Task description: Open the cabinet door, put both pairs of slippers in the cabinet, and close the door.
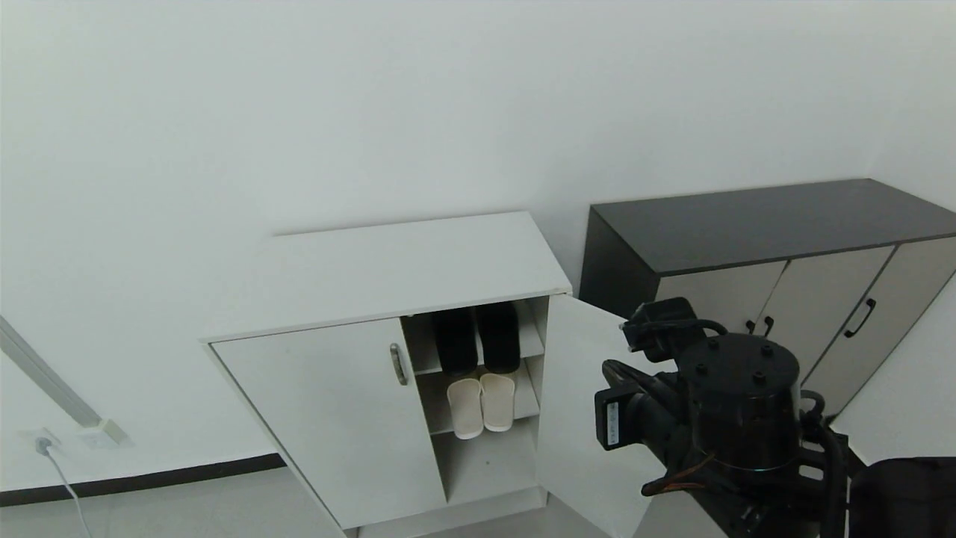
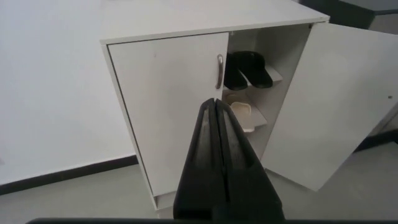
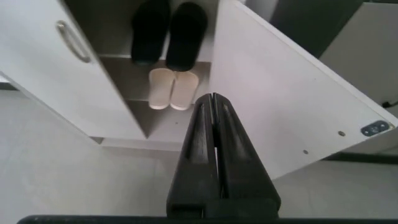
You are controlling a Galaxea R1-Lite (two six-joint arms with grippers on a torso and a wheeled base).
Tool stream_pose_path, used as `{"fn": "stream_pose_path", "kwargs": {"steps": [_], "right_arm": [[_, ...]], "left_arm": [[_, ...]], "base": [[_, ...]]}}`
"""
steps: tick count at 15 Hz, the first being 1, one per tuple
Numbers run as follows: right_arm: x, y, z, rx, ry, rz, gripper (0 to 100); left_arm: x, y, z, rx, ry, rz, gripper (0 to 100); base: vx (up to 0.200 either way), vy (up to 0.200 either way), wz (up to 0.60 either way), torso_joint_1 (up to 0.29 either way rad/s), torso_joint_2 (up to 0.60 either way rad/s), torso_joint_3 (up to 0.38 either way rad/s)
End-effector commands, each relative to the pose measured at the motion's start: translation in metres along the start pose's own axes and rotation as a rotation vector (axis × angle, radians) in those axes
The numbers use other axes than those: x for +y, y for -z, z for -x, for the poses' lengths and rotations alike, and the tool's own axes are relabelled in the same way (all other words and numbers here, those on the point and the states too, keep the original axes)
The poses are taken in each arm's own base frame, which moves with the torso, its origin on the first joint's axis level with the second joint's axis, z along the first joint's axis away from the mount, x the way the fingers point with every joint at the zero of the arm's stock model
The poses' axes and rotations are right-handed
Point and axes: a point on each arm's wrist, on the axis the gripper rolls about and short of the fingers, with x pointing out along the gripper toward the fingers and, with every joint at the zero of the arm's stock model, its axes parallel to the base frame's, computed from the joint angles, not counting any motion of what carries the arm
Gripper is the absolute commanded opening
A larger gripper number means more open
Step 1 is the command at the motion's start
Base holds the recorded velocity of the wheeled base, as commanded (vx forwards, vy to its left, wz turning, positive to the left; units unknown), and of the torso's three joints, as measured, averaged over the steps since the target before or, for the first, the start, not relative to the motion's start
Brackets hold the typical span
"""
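The open door (image 1: 579, 403) stands swung out from the right edge of the cabinet (image 1: 388, 269). The right gripper (image 3: 214, 98), pressed together and empty, is judged the nearer to it.

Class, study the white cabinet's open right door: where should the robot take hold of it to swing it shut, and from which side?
Probably its free vertical edge, farthest from the cabinet. The open door stands swung out toward the robot, inner face showing, so the right gripper should come from the robot's right, behind the outer face.
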Motion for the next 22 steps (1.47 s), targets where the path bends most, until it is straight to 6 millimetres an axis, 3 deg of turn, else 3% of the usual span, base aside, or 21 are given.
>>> {"fn": "stream_pose_path", "kwargs": {"steps": [1,4,7,9,14,15,18,22], "right_arm": [[0.000,0.002,-0.001,0.005,0.004,0.003,0],[0.000,0.004,-0.004,0.012,0.012,0.009,0],[-0.008,0.002,-0.009,0.012,0.035,-0.001,0],[-0.025,-0.007,-0.032,0.009,0.067,-0.028,0],[-0.090,-0.036,-0.095,0.069,0.106,-0.067,0],[-0.094,-0.037,-0.102,0.071,0.111,-0.073,0],[-0.116,-0.037,-0.156,0.052,0.160,-0.099,0],[-0.133,-0.030,-0.195,0.081,0.185,-0.109,0]], "left_arm": [[0.000,0.000,0.000,0.000,0.001,0.000,0],[0.000,0.000,0.000,0.002,0.001,0.001,0],[0.000,0.000,0.000,0.000,0.001,0.000,0],[0.000,0.000,0.000,0.000,0.001,0.000,0],[0.000,0.000,0.000,0.000,0.001,-0.001,0],[0.000,0.000,0.000,0.000,0.001,-0.001,0],[0.000,0.000,0.000,0.000,0.001,-0.001,0],[0.000,0.000,0.000,0.000,0.001,-0.001,0]], "base": [[-0.200,0.000,0.00,-0.002,0.00,-0.002],[-0.200,0.000,0.00,0.009,0.01,-0.004],[0.000,0.000,0.00,0.000,0.00,0.000],[0.000,0.000,0.00,0.000,0.00,0.000],[0.000,0.000,0.00,0.000,0.00,0.000],[0.000,0.000,0.00,0.000,0.00,0.000],[0.000,0.000,0.00,0.000,0.00,0.000],[0.000,0.000,0.00,0.000,0.00,0.000]]}}
